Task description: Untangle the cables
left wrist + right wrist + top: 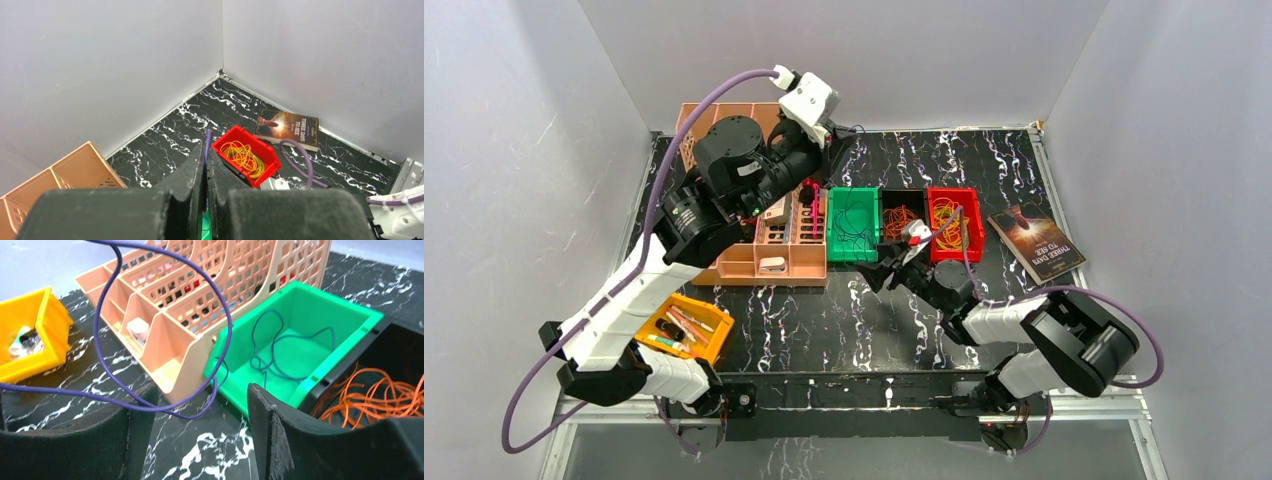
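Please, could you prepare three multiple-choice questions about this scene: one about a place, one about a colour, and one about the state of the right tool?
1. Where do the orange cables lie?
A. in the green bin
B. in the black bin
C. in the yellow bin

2. A bin stands beside the book. Which colour is it?
A. blue
B. white
C. red

3. How is the right tool?
A. open
B. shut, fingers touching
C. shut on the book

Key:
1 B: the right wrist view shows the orange loops inside the black walls.
2 C: in the top view the bin nearest the book is red.
3 A: a wide gap separates its two fingers in the right wrist view.
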`<state>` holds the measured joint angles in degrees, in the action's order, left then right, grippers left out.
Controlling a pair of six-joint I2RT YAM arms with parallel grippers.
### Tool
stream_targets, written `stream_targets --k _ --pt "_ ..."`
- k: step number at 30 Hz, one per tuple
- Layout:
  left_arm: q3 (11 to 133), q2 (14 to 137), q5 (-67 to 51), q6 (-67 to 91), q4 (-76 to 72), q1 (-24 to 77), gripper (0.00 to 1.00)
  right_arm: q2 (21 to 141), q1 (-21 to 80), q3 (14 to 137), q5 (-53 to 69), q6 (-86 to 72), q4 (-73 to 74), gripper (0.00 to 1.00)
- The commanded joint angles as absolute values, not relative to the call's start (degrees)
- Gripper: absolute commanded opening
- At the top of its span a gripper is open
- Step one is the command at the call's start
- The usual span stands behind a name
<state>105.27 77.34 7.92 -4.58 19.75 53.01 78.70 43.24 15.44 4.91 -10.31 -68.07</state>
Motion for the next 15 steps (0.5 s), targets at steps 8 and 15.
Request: stream_targets --k 8,15 --pt "112.0 77.99 5.72 -5.59 19.85 53.26 0.0 86.18 43.3 23.42 1.4 -8.64 -83.05 0.64" --pt "115.86 79.08 5.93 -6.51 20.39 53.26 0.0 86.78 43.22 23.95 4.61 -10.64 -82.73 0.18"
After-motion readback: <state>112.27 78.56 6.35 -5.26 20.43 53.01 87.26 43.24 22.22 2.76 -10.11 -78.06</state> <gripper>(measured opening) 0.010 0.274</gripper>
